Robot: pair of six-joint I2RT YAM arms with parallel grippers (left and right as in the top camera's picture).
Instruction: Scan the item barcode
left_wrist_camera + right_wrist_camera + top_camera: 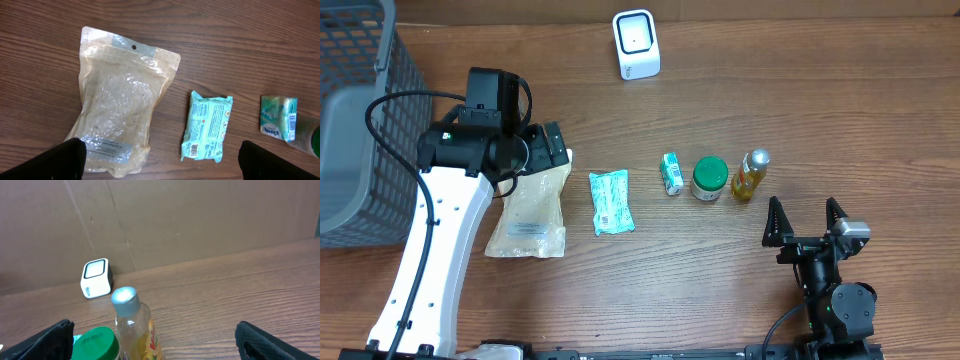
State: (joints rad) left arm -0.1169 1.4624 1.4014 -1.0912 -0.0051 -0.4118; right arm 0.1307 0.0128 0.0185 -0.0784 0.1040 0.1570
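Several items lie in a row on the wooden table: a clear pouch point(527, 215) point(117, 107), a teal packet point(611, 201) point(207, 127) with its barcode facing up, a small green-white pack point(671, 173) point(278, 118), a green-lidded jar point(709, 178) point(95, 342) and a yellow bottle point(750, 175) point(134, 325). The white scanner point(636, 44) point(95, 278) stands at the back. My left gripper point(558, 150) point(160, 150) hovers open above the pouch's top end, holding nothing. My right gripper point(805, 220) point(154, 327) stands open and empty just in front of the bottle.
A grey mesh basket point(360, 120) fills the far left of the table. A cardboard wall rises behind the scanner in the right wrist view.
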